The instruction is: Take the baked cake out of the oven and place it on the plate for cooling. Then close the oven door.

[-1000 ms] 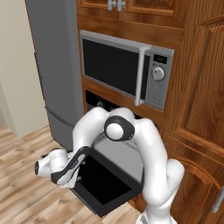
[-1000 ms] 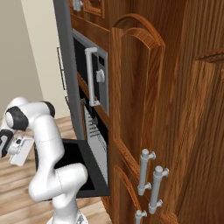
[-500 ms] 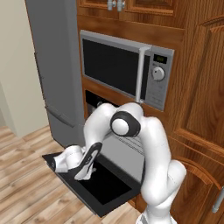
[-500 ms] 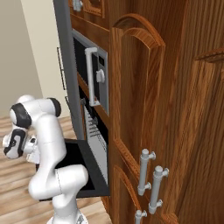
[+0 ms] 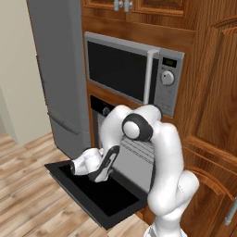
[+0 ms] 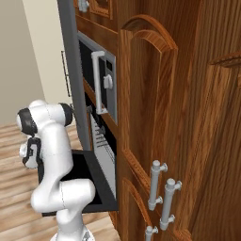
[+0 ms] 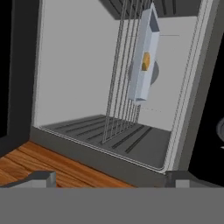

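While the wide flat black oven door [image 5: 92, 194] lies fully lowered, the white arm's two-finger gripper [image 5: 74, 167] hangs just above it, facing the cavity of the built-in black oven [image 5: 124, 152]. Its fingers [image 7: 41, 178] stand wide apart and hold nothing. In the hand view, rolled sideways, the small tan-brown baked cake [image 7: 146, 61] sits on a flat pale grey tray [image 7: 145, 57] resting on the wire rack [image 7: 123, 72], deep inside and well apart from the fingertips. No plate can be made out.

Risks, as judged: an advance at the present roll could catch a finger on the rack wires; closing on the tray's rim rather than the cake would drag both out; a low elbow could strike the door.
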You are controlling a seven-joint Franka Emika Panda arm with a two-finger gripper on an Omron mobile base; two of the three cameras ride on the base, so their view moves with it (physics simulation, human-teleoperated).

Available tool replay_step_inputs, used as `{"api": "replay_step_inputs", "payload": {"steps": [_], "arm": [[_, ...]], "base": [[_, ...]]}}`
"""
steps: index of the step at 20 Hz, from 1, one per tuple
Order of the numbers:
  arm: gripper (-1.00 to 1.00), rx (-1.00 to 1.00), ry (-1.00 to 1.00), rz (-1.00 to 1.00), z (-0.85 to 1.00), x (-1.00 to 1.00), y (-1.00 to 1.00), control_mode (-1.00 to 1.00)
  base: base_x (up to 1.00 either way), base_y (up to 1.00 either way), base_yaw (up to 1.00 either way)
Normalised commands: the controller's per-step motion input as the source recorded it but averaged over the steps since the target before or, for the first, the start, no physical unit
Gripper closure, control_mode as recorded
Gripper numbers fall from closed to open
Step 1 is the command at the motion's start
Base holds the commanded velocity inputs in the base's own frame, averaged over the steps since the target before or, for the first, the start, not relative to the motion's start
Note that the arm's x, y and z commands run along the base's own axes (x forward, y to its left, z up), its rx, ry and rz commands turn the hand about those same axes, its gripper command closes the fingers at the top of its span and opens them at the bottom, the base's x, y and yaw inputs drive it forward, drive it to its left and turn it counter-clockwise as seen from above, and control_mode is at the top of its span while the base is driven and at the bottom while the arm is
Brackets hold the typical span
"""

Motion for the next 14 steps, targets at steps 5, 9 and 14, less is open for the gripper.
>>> {"api": "replay_step_inputs", "payload": {"steps": [5,9,14], "arm": [[-1.00,0.00,0.00,-0.03,0.00,0.59,-0.49,-1.00],[-1.00,0.00,0.00,-0.03,0.00,0.51,-0.42,-1.00],[-1.00,-0.01,0.00,-0.02,-0.01,0.47,-0.30,-1.00]], "base": [[0.00,0.00,0.00],[0.00,0.00,0.00],[0.00,0.00,0.00]]}}
